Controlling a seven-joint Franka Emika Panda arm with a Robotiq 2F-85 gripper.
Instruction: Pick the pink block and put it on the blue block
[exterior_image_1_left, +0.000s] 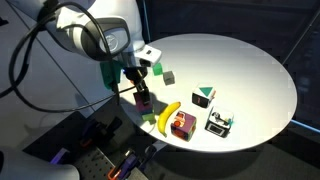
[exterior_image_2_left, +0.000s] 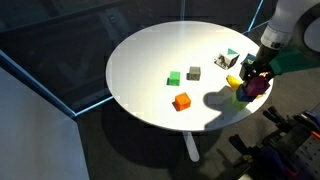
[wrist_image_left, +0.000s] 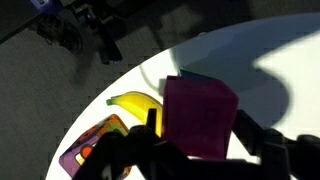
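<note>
In the wrist view the pink block (wrist_image_left: 200, 112) sits between my gripper's (wrist_image_left: 198, 130) two dark fingers, which are open around it. A thin teal-blue edge of the blue block (wrist_image_left: 192, 74) shows just beyond the pink block's top; the rest is hidden behind it. I cannot tell whether the two blocks touch. In both exterior views the gripper (exterior_image_1_left: 141, 92) (exterior_image_2_left: 256, 80) is low over the table near its edge, next to the banana. The pink block shows as a dark magenta spot at the fingers (exterior_image_1_left: 144, 100) (exterior_image_2_left: 257, 90).
A banana (wrist_image_left: 135, 103) (exterior_image_1_left: 168, 116) and a larger magenta cube with yellowish patches (wrist_image_left: 88, 150) (exterior_image_1_left: 182, 125) lie close beside the gripper. A green cube (exterior_image_2_left: 174, 77), a grey cube (exterior_image_2_left: 194, 72) and an orange cube (exterior_image_2_left: 181, 101) sit mid-table. The round white table's edge (exterior_image_1_left: 215, 147) is near.
</note>
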